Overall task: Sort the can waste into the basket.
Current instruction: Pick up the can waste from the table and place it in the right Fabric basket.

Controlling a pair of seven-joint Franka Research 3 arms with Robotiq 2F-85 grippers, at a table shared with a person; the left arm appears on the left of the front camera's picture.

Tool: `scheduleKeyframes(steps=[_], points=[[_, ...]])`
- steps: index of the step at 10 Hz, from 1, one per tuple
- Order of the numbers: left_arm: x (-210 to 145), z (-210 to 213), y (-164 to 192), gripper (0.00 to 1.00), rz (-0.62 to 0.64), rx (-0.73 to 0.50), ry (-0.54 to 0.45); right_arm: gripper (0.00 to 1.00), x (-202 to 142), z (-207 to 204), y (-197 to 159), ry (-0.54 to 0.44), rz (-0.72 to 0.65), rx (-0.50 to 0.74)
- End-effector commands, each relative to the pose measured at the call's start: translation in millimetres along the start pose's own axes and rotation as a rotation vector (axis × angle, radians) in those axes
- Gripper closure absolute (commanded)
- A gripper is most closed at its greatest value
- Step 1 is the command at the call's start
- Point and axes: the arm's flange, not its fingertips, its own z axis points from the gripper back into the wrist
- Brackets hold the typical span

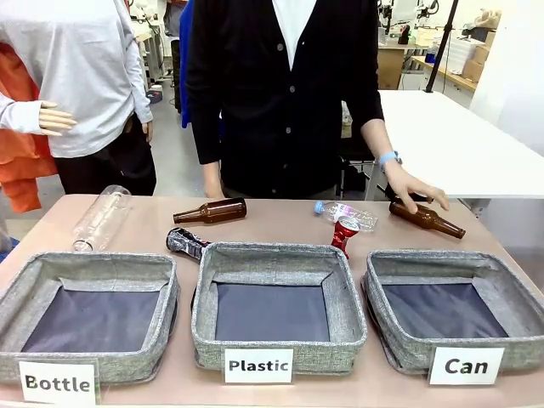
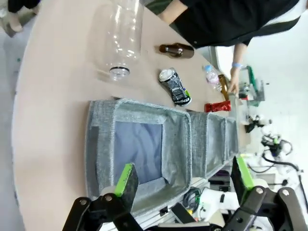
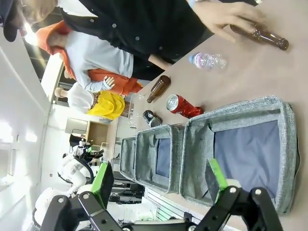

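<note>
Where three square grey fabric baskets line up, the basket labelled "Can" [image 1: 404, 355] is rightmost, and two cans sit behind the middle basket [image 1: 280, 255]: a red metal can [image 1: 344, 233] at its far right corner, a black-and-silver patterned can [image 1: 186, 243] at its far left. Two brown glass bottles [image 1: 212, 211] [image 1: 429, 220], one under a person's hand [image 1: 414, 189], and two clear plastic bottles [image 1: 100, 218] [image 1: 346, 212] lie nearby. Left gripper [image 2: 183, 177] and right gripper [image 3: 159, 179] gape wide, holding nothing.

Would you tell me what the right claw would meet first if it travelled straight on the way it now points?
Probably the grey fabric basket labelled "Plastic", near the side next to the grey fabric "Can" basket; the open right claw points there. Depth is unclear, so it might be either rim.
</note>
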Motion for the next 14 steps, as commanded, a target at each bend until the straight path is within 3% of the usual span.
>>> scheduleKeyframes(steps=[1, 5, 7, 8, 10, 11, 14], points=[[1, -27, -37, 0.0, -0.12, 0.068, 0.054, 0.0, 4, -1, -1, -0.016, 0.028, 0.022], [13, -152, -129, 0.0, -0.349, 0.218, 0.216, 0.0, 4, -1, -1, -0.016, 0.028, 0.022], [-2, -206, -158, 0.0, -0.449, 0.311, 0.281, 0.0, 4, -1, -1, -0.016, 0.028, 0.022], [-5, -224, -164, 0.0, -0.472, 0.363, 0.256, 0.0, 4, -1, -1, -0.016, 0.028, 0.022], [-7, -252, -167, 0.0, -0.515, 0.449, 0.206, 0.0, 4, -1, -1, -0.016, 0.028, 0.022], [-16, -236, -171, 0.0, -0.503, 0.338, 0.267, 0.0, 4, -1, -1, -0.016, 0.028, 0.022], [-14, -248, -168, 0.0, -0.525, 0.37, 0.251, 0.0, 4, -1, -1, -0.016, 0.028, 0.022]])
